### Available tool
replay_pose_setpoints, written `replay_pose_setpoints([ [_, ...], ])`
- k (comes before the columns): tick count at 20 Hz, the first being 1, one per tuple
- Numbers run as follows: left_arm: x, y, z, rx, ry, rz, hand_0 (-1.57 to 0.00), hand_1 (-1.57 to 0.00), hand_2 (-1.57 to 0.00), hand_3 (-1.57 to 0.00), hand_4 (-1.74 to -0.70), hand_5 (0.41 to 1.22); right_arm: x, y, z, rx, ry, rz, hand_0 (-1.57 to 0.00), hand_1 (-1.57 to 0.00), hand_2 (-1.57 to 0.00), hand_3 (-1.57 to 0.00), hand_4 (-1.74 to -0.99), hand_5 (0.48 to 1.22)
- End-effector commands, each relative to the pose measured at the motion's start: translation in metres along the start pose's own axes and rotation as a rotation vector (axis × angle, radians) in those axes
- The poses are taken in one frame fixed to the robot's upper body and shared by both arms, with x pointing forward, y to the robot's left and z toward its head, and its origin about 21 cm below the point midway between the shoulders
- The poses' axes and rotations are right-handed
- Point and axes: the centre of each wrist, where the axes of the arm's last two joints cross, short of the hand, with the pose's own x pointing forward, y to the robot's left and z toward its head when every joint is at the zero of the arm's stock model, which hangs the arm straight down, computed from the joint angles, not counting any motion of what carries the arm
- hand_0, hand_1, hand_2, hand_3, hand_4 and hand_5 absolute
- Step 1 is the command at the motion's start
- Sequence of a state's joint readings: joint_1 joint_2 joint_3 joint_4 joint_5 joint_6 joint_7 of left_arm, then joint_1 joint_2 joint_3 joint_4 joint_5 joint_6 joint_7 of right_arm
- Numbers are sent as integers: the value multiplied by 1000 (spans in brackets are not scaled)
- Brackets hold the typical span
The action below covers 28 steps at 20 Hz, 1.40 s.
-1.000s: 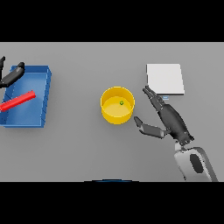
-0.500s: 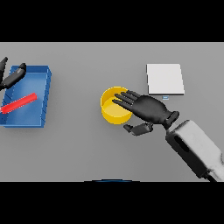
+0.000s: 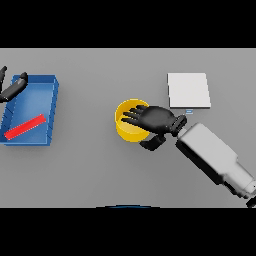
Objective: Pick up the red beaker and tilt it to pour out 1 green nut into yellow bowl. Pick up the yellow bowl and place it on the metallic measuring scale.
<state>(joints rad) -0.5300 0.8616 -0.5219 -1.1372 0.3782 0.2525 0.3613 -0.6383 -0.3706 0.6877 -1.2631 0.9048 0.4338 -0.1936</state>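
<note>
The yellow bowl (image 3: 125, 126) stands in the middle of the table. My right hand (image 3: 158, 120) lies over its right half, open, with straight fingers spread across the rim and the thumb (image 3: 152, 144) outside the bowl's near wall. The hand hides most of the bowl's inside, and no green nut shows. The red beaker (image 3: 25, 126) lies flat in the blue tray (image 3: 54, 107) at the left. The metallic measuring scale (image 3: 188, 90), a pale square, sits to the right of the bowl, beyond my right wrist. My left hand (image 3: 14, 88) rests open at the left edge, over the tray's far corner.
The blue tray fills the left side of the table. My right forearm (image 3: 212, 157) runs from the lower right toward the bowl, just in front of the scale.
My right hand has swung left from beside the bowl to over it, and its fingers now cover the inside. The left hand, the tray and the scale have not moved.
</note>
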Motion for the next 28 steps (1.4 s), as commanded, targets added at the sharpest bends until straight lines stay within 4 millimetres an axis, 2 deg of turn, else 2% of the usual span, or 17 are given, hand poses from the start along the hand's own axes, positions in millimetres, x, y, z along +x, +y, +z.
replay_pose_setpoints([
  [1,1,1,-2,-2,2,0,1,1,1,1,-724,688,3,2,-5,21,-3,16,1,1,1,1,-1250,708],
  [4,-1,6,0,3,8,-1,1,1,1,1,-721,682,2,5,-14,87,13,41,1,1,1,1,-1270,727],
  [8,-3,6,2,0,-2,6,1,1,1,1,-718,688,1,-3,-18,112,8,31,1,1,1,1,-1297,753],
  [11,-6,6,2,5,-9,2,1,1,1,1,-713,686,3,0,-22,122,38,-7,-3,-16,-19,-43,-1336,810],
  [12,-6,7,1,5,-8,2,1,1,1,1,-712,689,5,0,-24,131,39,-9,-110,-97,-86,-96,-1360,842],
  [13,-4,6,2,4,-19,10,1,1,1,1,-714,691,4,1,-26,135,31,-8,-287,-236,-176,-173,-1387,873],
  [14,-3,7,2,4,-17,10,1,1,1,1,-716,692,2,-1,-23,139,22,0,-544,-473,-310,-262,-1420,943],
  [16,-4,8,5,-5,-17,7,1,1,1,1,-719,692,3,4,-24,137,10,4,-914,-869,-695,-456,-1512,1043],
  [18,-5,8,5,-1,-15,7,1,1,1,1,-722,696,2,0,-23,141,3,2,-1150,-1121,-1010,-716,-1586,1107],
  [19,-6,8,5,-3,-19,7,1,1,1,1,-724,696,0,2,-21,130,-11,1,-1235,-1211,-1122,-834,-1614,1130],
  [21,0,8,5,-1,-20,4,1,1,1,1,-725,698,1,0,-20,128,-2,10,-1356,-1341,-1192,-1041,-1660,1163],
  [23,-3,8,3,1,-12,-3,1,1,1,1,-722,695,3,3,-19,110,4,21,-1433,-1424,-1240,-1183,-1689,1184],
  [26,-2,8,3,-11,-19,-5,1,1,1,1,-719,695,-3,-1,-17,93,5,7,-1500,-1496,-1309,-1254,-1714,1202],
  [28,2,8,2,-9,-17,-2,1,1,1,1,-716,694,-5,-10,-15,77,0,-1,-1526,-1523,-1319,-1311,-1724,1209],
])
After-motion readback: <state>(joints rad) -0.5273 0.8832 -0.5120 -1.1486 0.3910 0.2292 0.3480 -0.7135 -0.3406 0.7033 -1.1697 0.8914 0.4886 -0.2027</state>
